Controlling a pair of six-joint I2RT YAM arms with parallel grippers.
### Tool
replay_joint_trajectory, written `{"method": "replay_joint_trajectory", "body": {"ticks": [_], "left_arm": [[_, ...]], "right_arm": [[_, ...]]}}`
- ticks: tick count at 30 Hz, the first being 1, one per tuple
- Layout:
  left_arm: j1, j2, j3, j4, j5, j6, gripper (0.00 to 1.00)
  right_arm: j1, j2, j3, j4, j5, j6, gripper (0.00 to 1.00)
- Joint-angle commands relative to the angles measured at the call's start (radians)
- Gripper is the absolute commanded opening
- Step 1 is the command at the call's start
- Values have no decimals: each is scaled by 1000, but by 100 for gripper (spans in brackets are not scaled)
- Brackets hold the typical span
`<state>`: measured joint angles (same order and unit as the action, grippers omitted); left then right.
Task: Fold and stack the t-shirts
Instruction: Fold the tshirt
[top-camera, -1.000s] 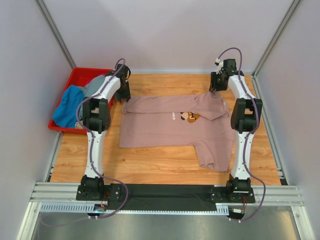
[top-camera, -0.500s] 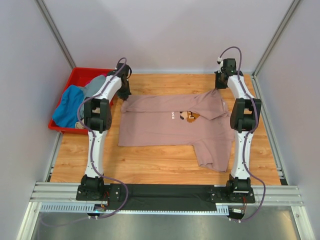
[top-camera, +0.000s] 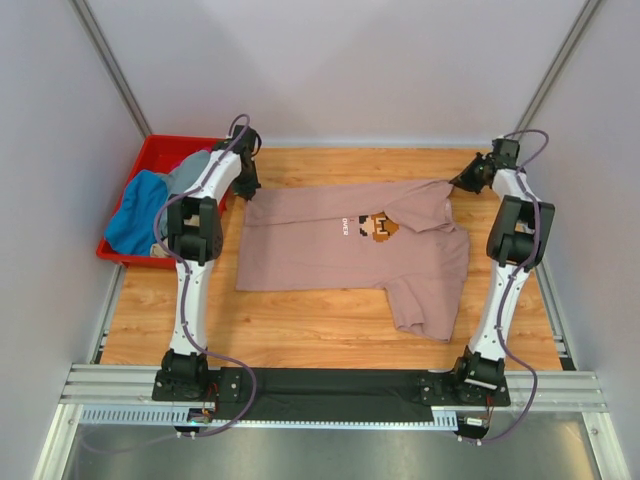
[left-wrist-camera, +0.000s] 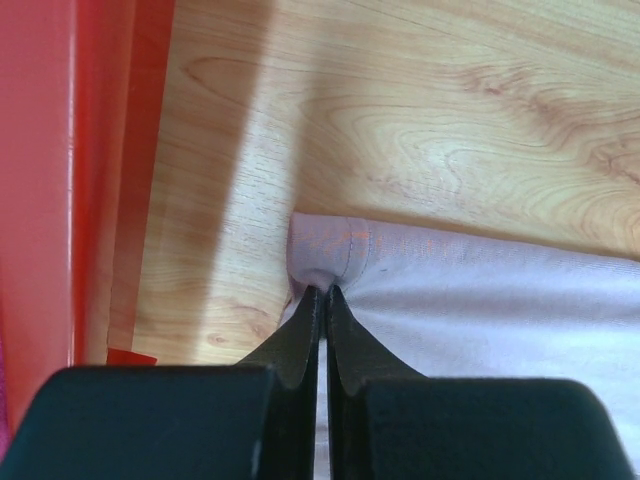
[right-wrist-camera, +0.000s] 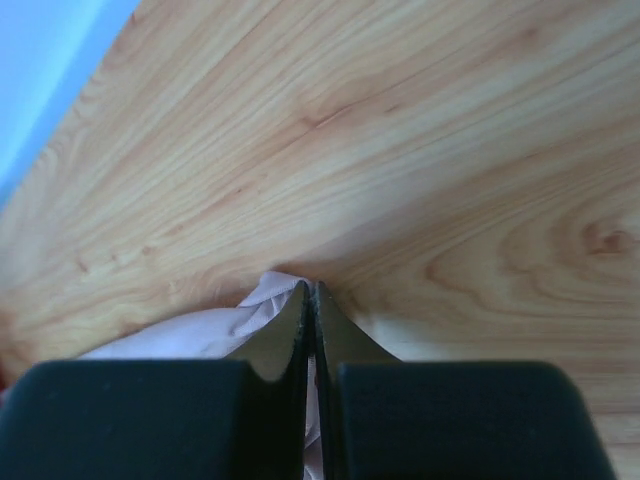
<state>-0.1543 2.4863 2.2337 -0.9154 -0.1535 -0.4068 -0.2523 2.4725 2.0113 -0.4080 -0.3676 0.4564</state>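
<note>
The dusty-pink t-shirt (top-camera: 330, 255) lies mostly flat on the wooden table, its brown-orange pixel print (top-camera: 378, 227) facing up. My left gripper (top-camera: 247, 191) is shut on the shirt's far left corner, next to the crate. In the left wrist view the fingertips (left-wrist-camera: 322, 292) pinch the stitched hem of the pink t-shirt (left-wrist-camera: 480, 300). My right gripper (top-camera: 462, 182) is shut on the far right corner. The right wrist view shows a bunched fold of pink t-shirt (right-wrist-camera: 200, 335) caught at the closed gripper (right-wrist-camera: 310, 288). One part of the shirt hangs toward the near right (top-camera: 425, 310).
A red plastic crate (top-camera: 150, 152) stands at the far left and holds a blue t-shirt (top-camera: 135, 215) and a grey one (top-camera: 190, 170). Its red wall (left-wrist-camera: 60, 180) is just left of my left gripper. Grey walls enclose the table on three sides.
Both grippers went from open to shut on the shirt's far corners. The right arm swung out to the right and pulled its corner with it, spreading the top edge.
</note>
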Motion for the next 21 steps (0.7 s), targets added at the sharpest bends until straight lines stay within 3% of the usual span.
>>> {"method": "replay_joint_trajectory", "body": {"ticks": [1, 5, 12, 15, 16, 21], "left_arm": [[15, 36, 18, -26, -41, -15, 0], [19, 37, 17, -33, -43, -23, 0], [24, 45, 37, -42, -38, -32, 0], [24, 28, 43, -36, 8, -27, 0], [24, 20, 47, -31, 43, -26, 0], [24, -46, 63, -39, 77, -44, 32]], "right_arm": [[-36, -46, -32, 176, -128, 214, 0], [-82, -61, -121, 388, -247, 384, 0], [-76, -9, -54, 397, -364, 442, 1], [-76, -14, -52, 365, -363, 420, 15], [-76, -23, -49, 344, -358, 406, 24], [-77, -116, -63, 123, -240, 256, 39]]}}
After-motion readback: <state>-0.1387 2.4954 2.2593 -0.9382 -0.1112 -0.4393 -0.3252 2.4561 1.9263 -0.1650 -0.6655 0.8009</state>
